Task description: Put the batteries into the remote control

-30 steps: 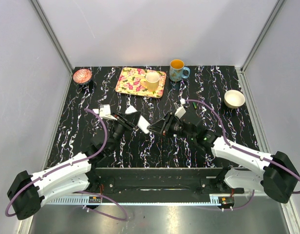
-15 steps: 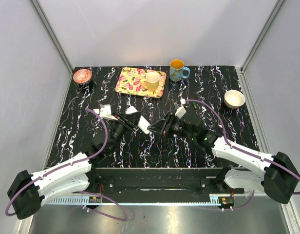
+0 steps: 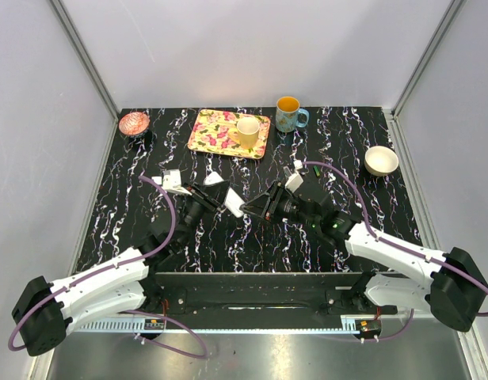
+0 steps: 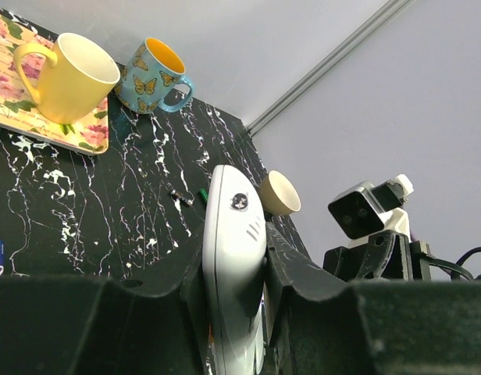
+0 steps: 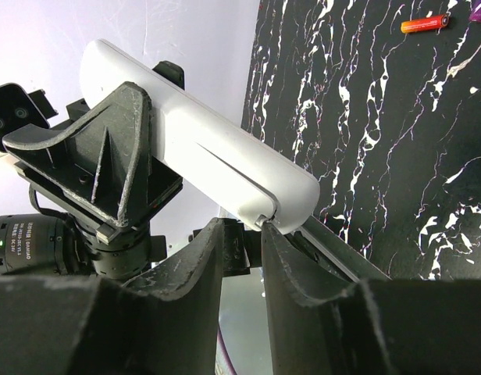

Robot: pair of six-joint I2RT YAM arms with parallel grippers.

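My left gripper (image 3: 220, 196) (image 4: 234, 234) is shut on the white remote control (image 3: 232, 203) (image 4: 233, 250) and holds it lifted above the table. My right gripper (image 3: 261, 207) (image 5: 240, 226) meets the remote's free end (image 5: 201, 148). Its jaws stand a narrow gap apart with nothing between them, and one fingertip (image 5: 265, 228) touches the seam at the remote's end. A red-orange battery (image 5: 424, 24) lies on the table beyond. A dark battery (image 4: 178, 196) and a green stick (image 4: 202, 194) lie further back.
A floral tray (image 3: 216, 133) with a yellow mug (image 3: 246, 131) stands at the back. A butterfly mug (image 3: 289, 113), a cream bowl (image 3: 381, 161) and a pink bowl (image 3: 134, 123) are also there. A blue-purple battery lies left of my left gripper.
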